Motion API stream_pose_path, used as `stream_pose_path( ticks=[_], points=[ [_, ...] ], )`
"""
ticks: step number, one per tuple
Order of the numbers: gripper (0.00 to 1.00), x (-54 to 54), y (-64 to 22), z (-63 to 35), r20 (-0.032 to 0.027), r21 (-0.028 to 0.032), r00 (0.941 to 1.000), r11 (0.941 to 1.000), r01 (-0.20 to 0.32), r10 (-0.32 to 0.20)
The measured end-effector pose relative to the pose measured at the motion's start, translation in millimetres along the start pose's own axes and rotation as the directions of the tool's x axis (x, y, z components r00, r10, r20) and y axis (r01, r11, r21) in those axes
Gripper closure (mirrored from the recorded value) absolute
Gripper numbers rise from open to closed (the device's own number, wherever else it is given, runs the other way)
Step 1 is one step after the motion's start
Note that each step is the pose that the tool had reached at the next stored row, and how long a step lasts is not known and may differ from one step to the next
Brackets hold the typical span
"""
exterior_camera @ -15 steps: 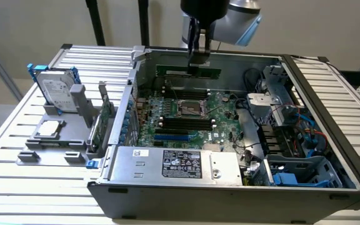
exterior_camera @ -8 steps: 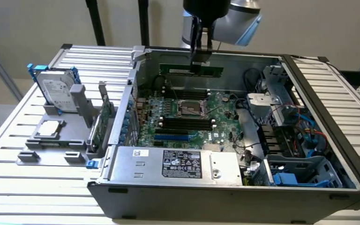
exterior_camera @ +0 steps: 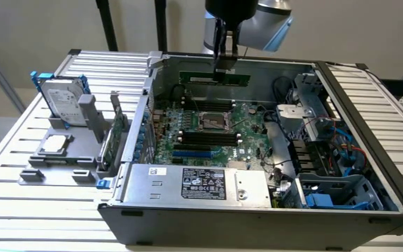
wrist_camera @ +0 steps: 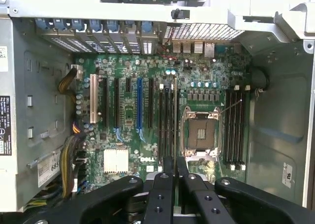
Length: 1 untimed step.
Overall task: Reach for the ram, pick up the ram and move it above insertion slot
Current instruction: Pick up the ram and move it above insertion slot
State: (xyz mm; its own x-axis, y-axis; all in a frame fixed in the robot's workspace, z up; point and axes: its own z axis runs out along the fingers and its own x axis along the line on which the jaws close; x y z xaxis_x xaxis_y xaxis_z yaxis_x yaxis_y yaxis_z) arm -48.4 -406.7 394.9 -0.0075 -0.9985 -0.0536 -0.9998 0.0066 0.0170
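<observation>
My gripper [exterior_camera: 224, 71] comes down from the arm at the top of the exterior view and is shut on the ram [exterior_camera: 198, 79], a long thin green stick held level in the air over the far part of the open computer case [exterior_camera: 369, 131]. In the wrist view the ram [wrist_camera: 175, 115] shows edge-on as a thin line running out from between my dark fingers [wrist_camera: 165, 184]. It lies over the motherboard [wrist_camera: 128, 115], beside the black memory slots [wrist_camera: 164, 120] next to the processor socket [wrist_camera: 201, 134]. The same slots [exterior_camera: 209, 137] lie well below the ram.
A silver hard drive [exterior_camera: 65, 100] stands in a grey holder on the slatted table at the exterior view's left, with a larger green card [exterior_camera: 114, 137] beside the case wall. The power supply [exterior_camera: 201, 184] fills the case front. Cables and blue drive bays [exterior_camera: 327, 157] crowd the right.
</observation>
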Motion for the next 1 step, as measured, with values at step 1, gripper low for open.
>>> stream_pose_path(
  ticks=[1],
  points=[
    [0.87,0.0,0.0,0.0,-0.0001,0.0,1.0,1.0,0.0,0.0]
  ],
)
